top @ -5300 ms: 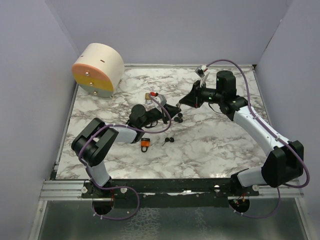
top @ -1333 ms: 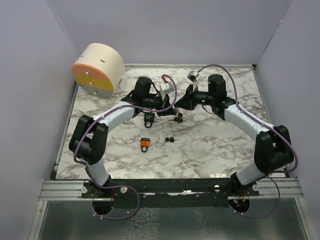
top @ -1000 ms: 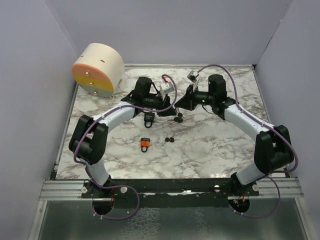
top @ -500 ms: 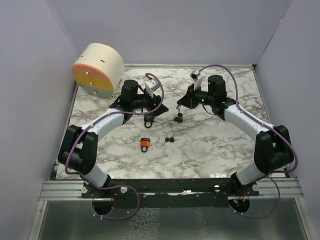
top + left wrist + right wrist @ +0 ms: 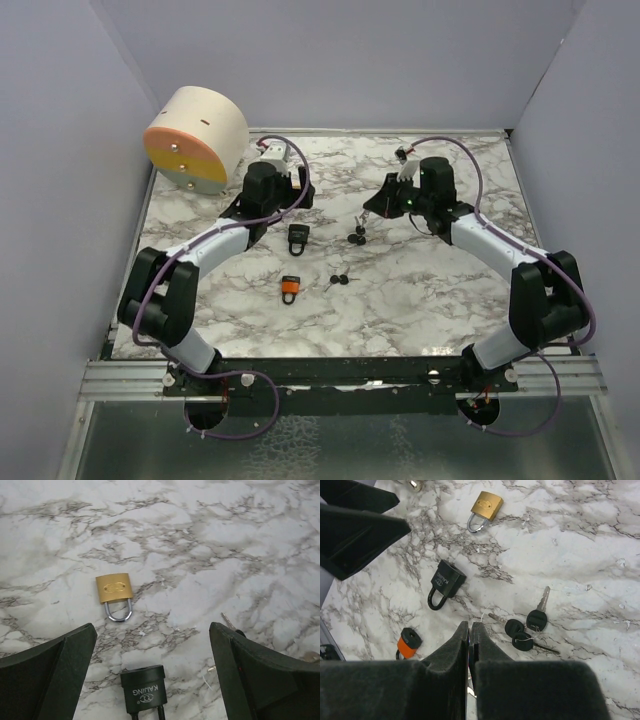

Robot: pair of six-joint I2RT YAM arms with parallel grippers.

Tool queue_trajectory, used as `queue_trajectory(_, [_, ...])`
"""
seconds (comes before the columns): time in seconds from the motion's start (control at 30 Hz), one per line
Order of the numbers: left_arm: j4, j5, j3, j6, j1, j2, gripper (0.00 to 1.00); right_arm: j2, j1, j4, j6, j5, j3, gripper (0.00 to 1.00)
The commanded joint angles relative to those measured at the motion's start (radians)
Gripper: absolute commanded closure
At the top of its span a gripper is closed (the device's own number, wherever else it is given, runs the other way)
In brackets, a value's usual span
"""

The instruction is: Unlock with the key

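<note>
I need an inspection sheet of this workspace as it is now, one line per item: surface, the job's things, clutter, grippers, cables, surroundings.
Surface: marble-patterned table; no spill seen.
Job's things: black padlock, brass padlock and orange padlock lie apart on the table; bunch of black-headed keys lies beside the black padlock; second small key pair lies near the orange padlock.
Clutter: cream drum with an orange and yellow face at the far left corner.
Grippers: left gripper wide open above the brass padlock, holding nothing; right gripper shut, close to the key bunch.
Cables: purple cables loop along both arms.
Surroundings: plain lilac walls; metal rail at the near edge.
</note>
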Motion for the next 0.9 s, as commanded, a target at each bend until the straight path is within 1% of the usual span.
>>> queue_trajectory(0.0, [-0.134, -0.288, 0.146, -0.099, 0.002, 0.137, 0.01, -0.042, -0.003, 0.024, 0.028, 0.003, 0.020, 0.99])
queue_trajectory(0.13, [-0.208, -0.331, 0.241, -0.089, 0.001, 0.257, 0.02, -0.068, -0.003, 0.014, 0.003, -0.001, 0.016, 0.99])
queue_trajectory(0.2, [-0.216, -0.334, 0.275, -0.078, 0.002, 0.299, 0.04, -0.089, -0.003, 0.024, -0.006, 0.003, 0.002, 0.99])
queue_trajectory(0.43, [-0.288, -0.341, 0.412, -0.012, 0.002, 0.436, 0.07, -0.124, -0.004, 0.011, -0.032, 0.027, -0.004, 0.99])
queue_trajectory(0.57, [-0.295, -0.297, 0.475, 0.010, 0.010, 0.489, 0.07, -0.128, -0.005, 0.003, -0.040, 0.037, 0.000, 0.99])
queue_trajectory(0.67, [-0.318, -0.263, 0.521, 0.019, 0.020, 0.533, 0.04, -0.129, -0.005, -0.002, -0.046, 0.039, 0.000, 0.99])
queue_trajectory(0.87, [-0.391, -0.255, 0.601, 0.048, 0.022, 0.603, 0.03, -0.136, -0.005, -0.008, -0.053, 0.044, -0.001, 0.99])
